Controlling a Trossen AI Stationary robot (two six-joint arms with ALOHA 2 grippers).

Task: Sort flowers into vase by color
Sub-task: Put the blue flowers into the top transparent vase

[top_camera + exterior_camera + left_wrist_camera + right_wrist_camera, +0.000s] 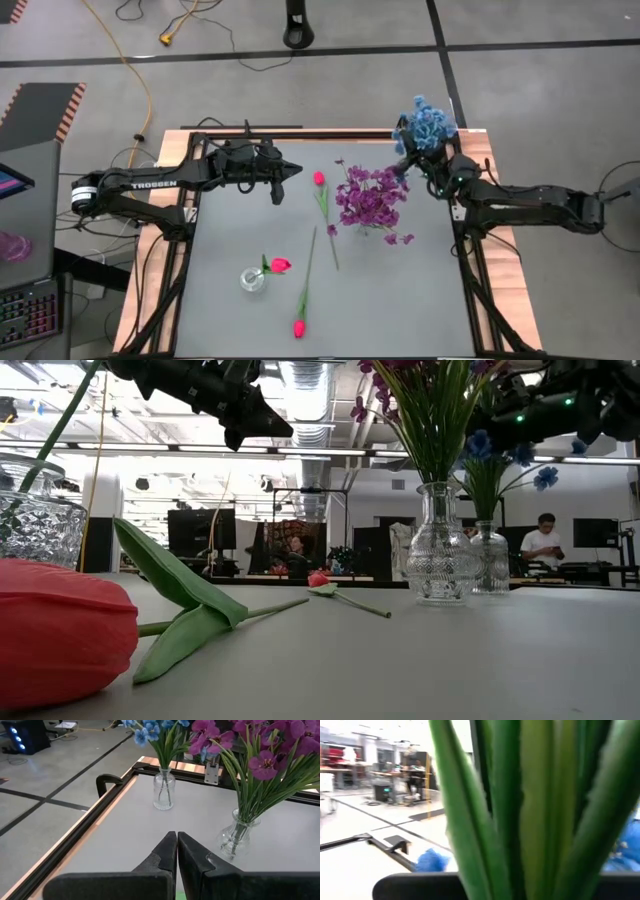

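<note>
Blue flowers (430, 123) stand in a glass vase (488, 560) at the table's far right corner. Purple flowers (370, 195) fill a second vase (440, 550) near the table's middle. One pink tulip (280, 265) sits in a small vase (252, 280) toward the near left. Two more tulips (319, 179) (298, 327) lie flat on their stems. My left gripper (290, 170) hovers shut over the far left, touching nothing. My right gripper (412, 160) is right at the blue bunch; green stems (520, 810) fill its wrist view.
The wooden table frame (480, 290) rims the grey top. A dark clamp (107, 782) sits on the far edge. Bare table lies along the near right side. People (545, 540) are in the room beyond the table.
</note>
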